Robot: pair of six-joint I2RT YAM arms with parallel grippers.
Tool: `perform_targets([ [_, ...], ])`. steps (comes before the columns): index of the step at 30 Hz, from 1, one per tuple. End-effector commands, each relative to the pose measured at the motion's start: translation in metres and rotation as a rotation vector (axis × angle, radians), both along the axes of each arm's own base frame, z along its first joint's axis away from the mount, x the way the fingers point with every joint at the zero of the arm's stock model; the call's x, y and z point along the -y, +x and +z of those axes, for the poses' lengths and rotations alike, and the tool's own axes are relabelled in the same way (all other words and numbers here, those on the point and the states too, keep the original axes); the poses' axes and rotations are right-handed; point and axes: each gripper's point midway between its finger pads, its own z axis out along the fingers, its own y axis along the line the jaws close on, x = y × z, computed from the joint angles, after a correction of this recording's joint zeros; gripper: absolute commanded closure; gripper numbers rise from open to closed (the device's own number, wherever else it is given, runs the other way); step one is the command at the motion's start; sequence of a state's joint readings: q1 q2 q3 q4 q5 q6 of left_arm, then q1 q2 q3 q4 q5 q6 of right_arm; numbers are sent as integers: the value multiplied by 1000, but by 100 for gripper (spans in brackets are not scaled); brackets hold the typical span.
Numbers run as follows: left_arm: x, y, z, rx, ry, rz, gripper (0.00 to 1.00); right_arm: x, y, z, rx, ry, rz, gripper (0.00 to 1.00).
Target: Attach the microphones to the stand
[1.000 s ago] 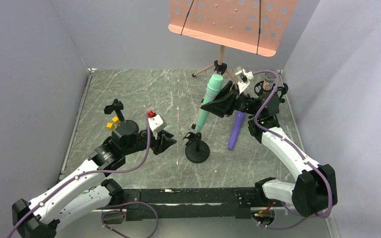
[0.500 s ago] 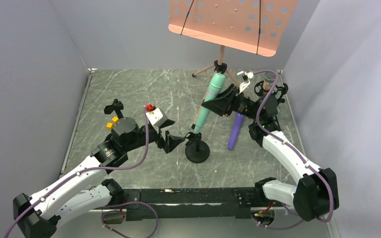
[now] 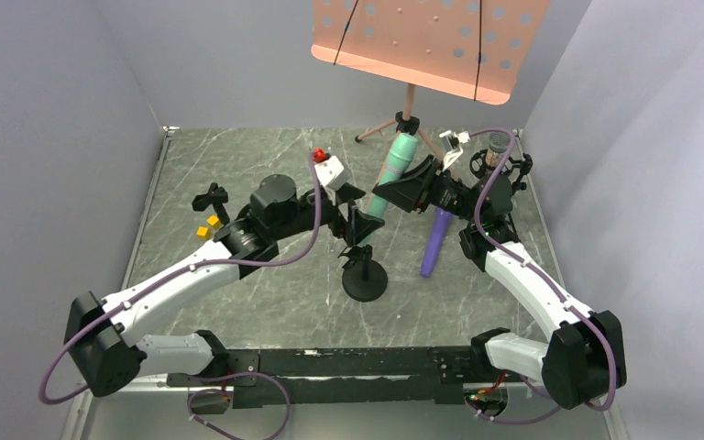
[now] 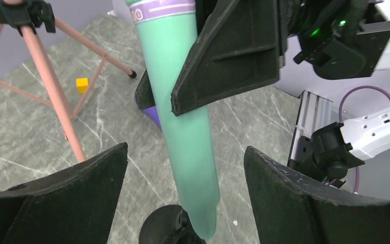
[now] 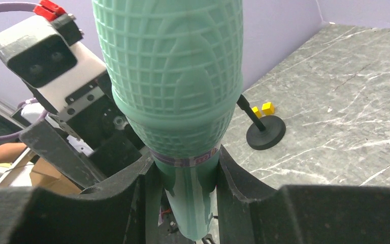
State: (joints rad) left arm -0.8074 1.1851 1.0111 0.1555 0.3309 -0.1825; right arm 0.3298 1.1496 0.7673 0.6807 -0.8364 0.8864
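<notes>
My right gripper (image 3: 407,189) is shut on the mint green microphone (image 3: 396,169) just below its ribbed head (image 5: 172,66), holding it tilted, head up. The tail end points down at the clip of the black round-based stand (image 3: 365,279). My left gripper (image 3: 358,222) is open, its fingers either side of the mint shaft (image 4: 183,101) without touching it. The stand's base (image 4: 158,230) shows right under the tail tip. A purple microphone (image 3: 435,240) lies on the table to the right of the stand. A grey-headed microphone (image 3: 487,158) seems to sit behind the right arm, mostly hidden.
A pink music stand (image 3: 431,41) on a tripod (image 3: 408,119) rises at the back. Its legs (image 4: 51,86) pass close to my left gripper. A second small black stand (image 3: 212,197) and yellow cubes (image 3: 207,226) sit at the left. Grey walls enclose the table.
My left gripper has opened and swung up and to the right, from beside the stand's base to straddling the mint microphone's lower shaft. The right gripper has barely shifted.
</notes>
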Motion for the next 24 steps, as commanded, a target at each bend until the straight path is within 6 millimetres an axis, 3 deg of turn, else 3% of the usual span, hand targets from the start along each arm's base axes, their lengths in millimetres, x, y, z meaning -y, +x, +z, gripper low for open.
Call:
perform_targets([
  [1,12,6,16,-5,-26,25,14,3,-1,22,54,30,-19,100],
  [3,19,4,11,-12,-18,7,22,3,0,21,52,29,-22,100],
  [9,30,-2,7,-17,10,-70,64,2,0,18,63,18,-19,100],
  [11,30,-6,6,0,37,-97,86,2,-1,17,80,8,-13,100],
  [13,24,-6,6,41,85,-94,95,2,-5,17,114,-7,2,100],
  [14,20,-6,8,55,105,-88,97,1,-7,18,150,-21,12,95],
  [15,14,-5,8,62,125,-81,98,1,-10,16,173,-35,32,83],
  [18,1,-7,14,63,149,-105,100,1,-29,19,350,-88,126,30],
  [19,-2,-8,14,67,163,-121,100,4,-34,19,401,-103,157,18],
  [21,-6,-13,13,72,188,-163,100,11,-40,24,478,-107,177,2],
  [24,-9,-19,11,66,205,-193,100,18,-44,34,523,-87,190,0],
])
